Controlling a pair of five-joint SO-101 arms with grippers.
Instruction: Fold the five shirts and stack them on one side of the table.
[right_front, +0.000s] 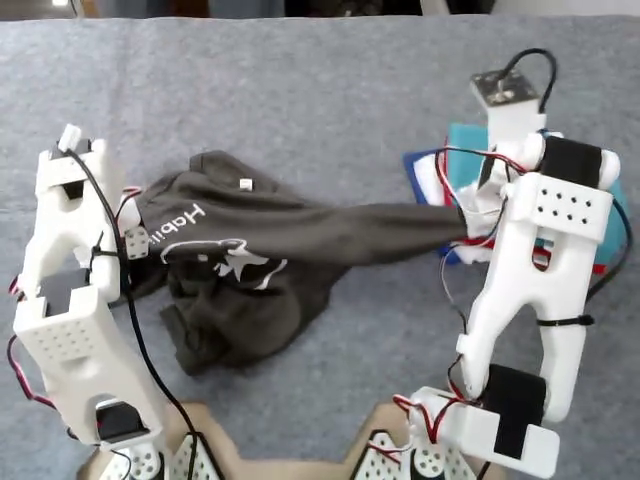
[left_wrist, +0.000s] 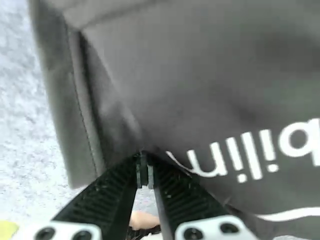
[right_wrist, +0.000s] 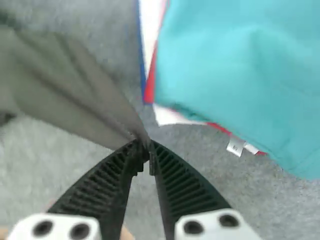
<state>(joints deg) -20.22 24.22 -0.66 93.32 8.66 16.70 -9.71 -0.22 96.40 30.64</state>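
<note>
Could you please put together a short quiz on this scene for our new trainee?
1. True or false: the dark shirt lies neatly folded on the grey table.
2. Which colour is the top shirt of the folded pile beside the right gripper? A teal, B yellow, C black.
3. Fill in: the left gripper and the right gripper are both shut on the ___ shirt.

Key
1. False: it is crumpled, with one part stretched between the two grippers.
2. A: the teal shirt lies over a red, white and blue one.
3. dark
</note>
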